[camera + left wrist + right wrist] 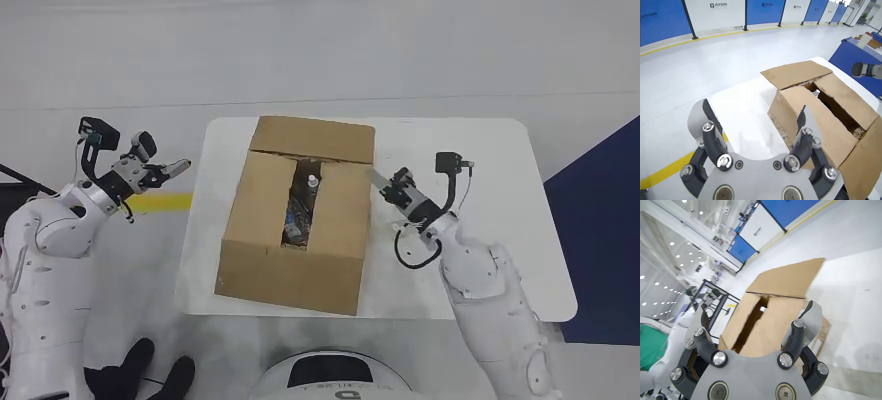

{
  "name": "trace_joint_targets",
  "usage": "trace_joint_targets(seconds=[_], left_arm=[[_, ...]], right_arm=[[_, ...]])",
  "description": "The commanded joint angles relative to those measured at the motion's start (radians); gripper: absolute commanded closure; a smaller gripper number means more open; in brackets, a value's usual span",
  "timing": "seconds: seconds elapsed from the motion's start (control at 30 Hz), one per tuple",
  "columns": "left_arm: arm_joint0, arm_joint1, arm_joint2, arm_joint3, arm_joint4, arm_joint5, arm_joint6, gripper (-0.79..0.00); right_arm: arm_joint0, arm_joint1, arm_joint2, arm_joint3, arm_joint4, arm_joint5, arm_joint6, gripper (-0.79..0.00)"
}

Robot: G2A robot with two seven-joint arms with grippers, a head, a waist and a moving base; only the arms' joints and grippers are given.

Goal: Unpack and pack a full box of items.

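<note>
Top view: box (262, 228) on white table (480, 150), blue partition (602, 225) perhaps beside.

The box (262, 215) is plain brown, the table (480, 170) white, the floor (300, 60) pale grey with a yellow stripe (160, 202).

Brown cardboard box (255, 230) sits upright on the white table (480, 170), left of centre as I see it from above. Its two long top flaps lie nearly shut, with a narrow slot between them. The far end flap (313, 137) is folded outward. Through the slot I see a white bottle cap (313, 181) and dark mixed items (296, 218) I can't identify.
</note>
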Motion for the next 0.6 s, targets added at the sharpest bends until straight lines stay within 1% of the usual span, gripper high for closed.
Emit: trace_joint_targets(seconds=[0.0, 0.13, 0.2, 0.23, 0.33, 0.43, 0.57], left_arm=[[0.0, 0.0, 0.0, 0.0, 0.0, 0.0, 0.0, -0.785], [0.0, 0.0, 0.0, 0.0, 0.0, 0.0, 0.0, -0.785], [0.0, 0.0, 0.0, 0.0, 0.0, 0.0, 0.0, -0.785], [0.0, 0.0, 0.0, 0.0, 0.0, 0.0, 0.0, -0.785], [0.0, 0.0, 0.0, 0.0, 0.0, 0.0, 0.0, -0.785], [0.0, 0.0, 0.0, 0.0, 0.0, 0.0, 0.0, -0.785], [0.0, 0.0, 0.0, 0.0, 0.0, 0.0, 0.0, -0.785]], right_arm=[[0.011, -0.001, 0.012, 0.103, 0.136, -0.09, -0.031, -0.785], [0.06, -0.004, 0.014, 0.281, 0.21, -0.254, -0.091, -0.785], [0.089, -0.006, 0.005, 0.333, 0.207, -0.323, -0.115, -0.785], [0.102, -0.006, 0.003, 0.354, 0.191, -0.336, -0.128, -0.785], [0.133, -0.008, -0.013, 0.368, 0.136, -0.314, -0.163, -0.785], [0.13, -0.006, -0.026, 0.321, 0.04, -0.265, -0.155, -0.785], [0.13, -0.006, -0.026, 0.321, 0.04, -0.265, -0.155, -0.785]])
